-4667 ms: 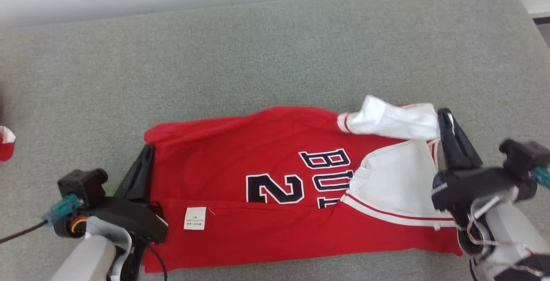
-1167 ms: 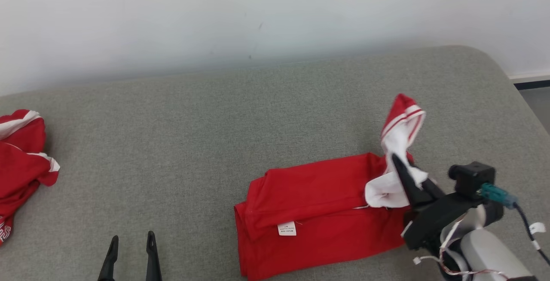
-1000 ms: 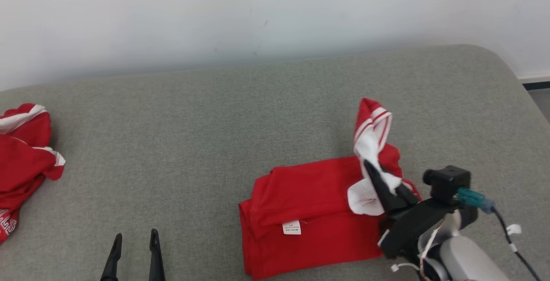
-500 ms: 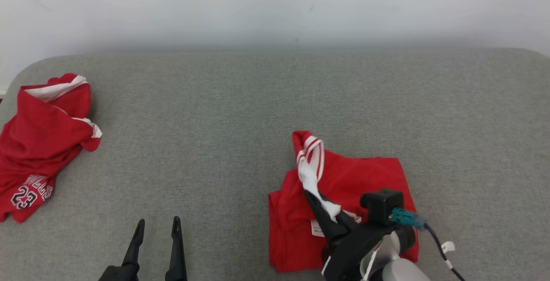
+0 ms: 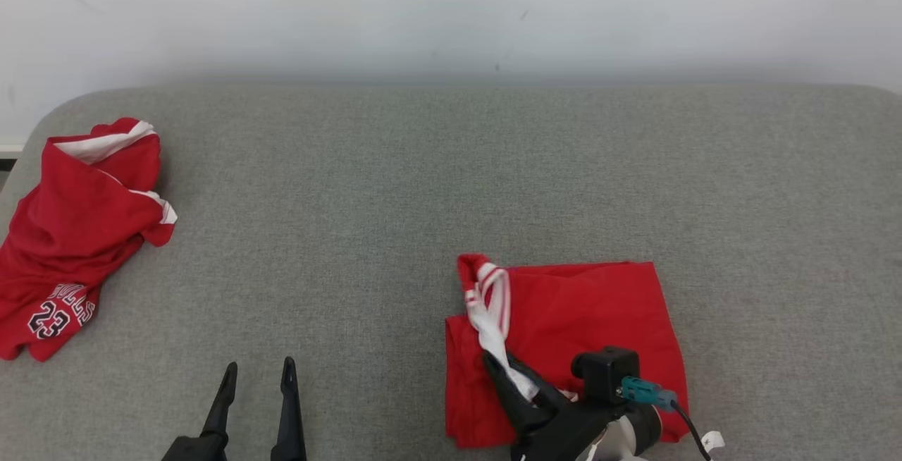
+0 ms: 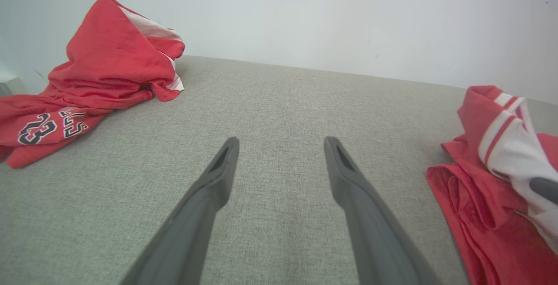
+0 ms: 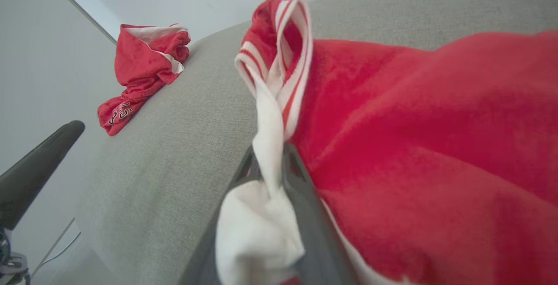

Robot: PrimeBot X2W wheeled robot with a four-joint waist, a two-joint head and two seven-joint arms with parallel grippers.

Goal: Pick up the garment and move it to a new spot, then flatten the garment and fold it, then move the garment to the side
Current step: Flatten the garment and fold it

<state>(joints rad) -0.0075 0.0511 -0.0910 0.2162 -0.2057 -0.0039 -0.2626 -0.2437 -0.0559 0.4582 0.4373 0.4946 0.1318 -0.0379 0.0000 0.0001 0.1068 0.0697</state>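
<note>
The garment (image 5: 585,313) is a red jersey with white trim, lying folded on the grey cushion (image 5: 423,186) right of centre. Its red-and-white striped sleeve (image 5: 486,292) stands up at the fold's left edge. My right gripper (image 5: 491,362) is opening on the white cloth of that sleeve; in the right wrist view the cloth (image 7: 266,145) passes between the two fingers of the right gripper (image 7: 268,154). My left gripper (image 5: 257,376) stands open over bare cushion at the lower left, well apart from the garment (image 6: 475,215), with nothing between the fingers of the left gripper (image 6: 281,143).
A second red jersey (image 5: 70,235) with a number print lies crumpled at the cushion's far left end, also seen as the jersey (image 6: 100,76) in the left wrist view. A pale wall (image 5: 451,10) runs behind the cushion. Bare cushion lies between the two garments.
The head camera has shifted. My right gripper has carried the sleeve leftward and down across the garment, which now lies in a shorter fold. The left gripper stays open.
</note>
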